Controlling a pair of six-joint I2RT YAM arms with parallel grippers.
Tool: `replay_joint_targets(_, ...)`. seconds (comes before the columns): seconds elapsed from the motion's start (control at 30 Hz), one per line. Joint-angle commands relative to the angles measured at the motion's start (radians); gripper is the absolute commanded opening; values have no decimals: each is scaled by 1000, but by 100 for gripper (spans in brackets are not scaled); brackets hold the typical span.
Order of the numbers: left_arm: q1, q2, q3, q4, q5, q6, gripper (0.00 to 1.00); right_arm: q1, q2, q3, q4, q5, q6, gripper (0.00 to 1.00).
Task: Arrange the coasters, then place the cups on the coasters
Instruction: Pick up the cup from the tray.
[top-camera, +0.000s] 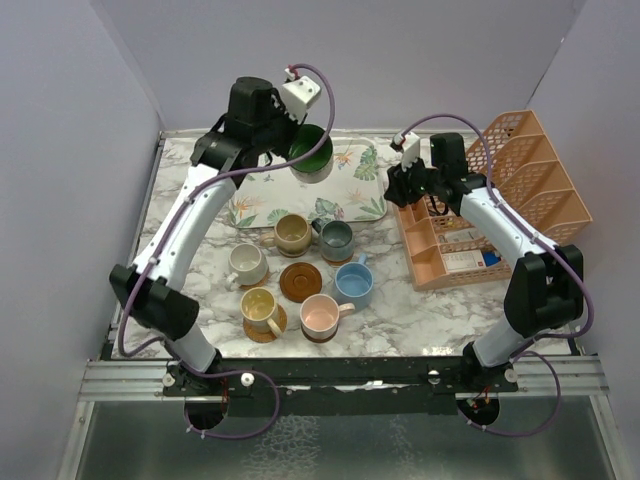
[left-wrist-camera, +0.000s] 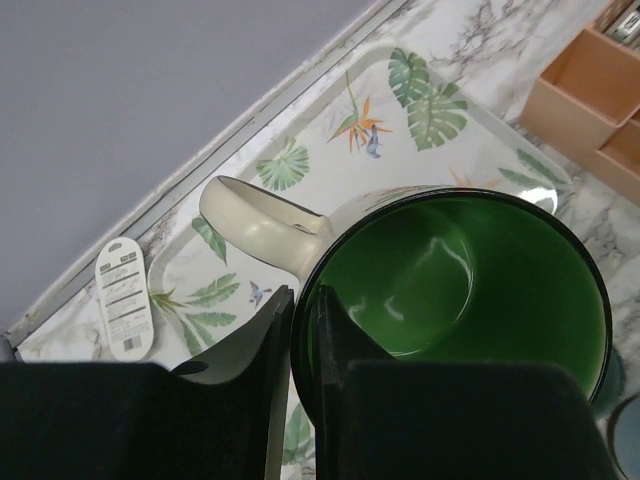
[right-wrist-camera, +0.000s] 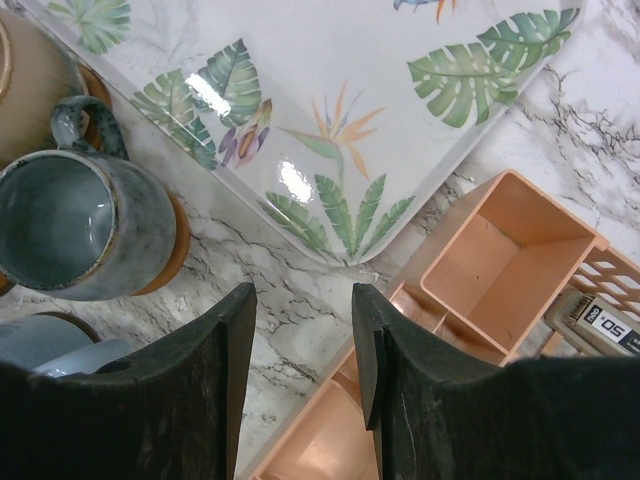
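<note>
With my left gripper (left-wrist-camera: 300, 305) clenched on the rim of the green-lined cup (left-wrist-camera: 450, 290) above the leaf tray (left-wrist-camera: 320, 140), and my right gripper (right-wrist-camera: 303, 340) parted and empty off the tray's corner, I judge the last placement pending: lower the cup squarely onto the bare coaster (top-camera: 300, 281) on the tray's near side.

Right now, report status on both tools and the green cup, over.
Left tool shut on green cup rim, held over tray. Right tool open, empty, beside orange rack. One bare coaster mid-cluster, six cups crowding it.
</note>
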Motion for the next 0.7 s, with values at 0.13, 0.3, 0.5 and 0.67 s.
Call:
replay_joint_targets(0.13, -1, -248, -201, 4, 180, -63, 0, -6, -20, 0, 41, 54, 44, 45)
replay_joint_targets(0.3, -3, -337, -324, -33, 263, -35, 0, -11, -28, -7, 46, 28, 49, 48)
replay_joint_targets(0.5, -4, -427, -483, -37, 277, -35, 0, -32, -34, -28, 58, 15, 32, 55)
replay_joint_targets(0.67, -4, -503, -628, 2, 253, -91, 0, -38, -31, -43, 74, 15, 25, 56)
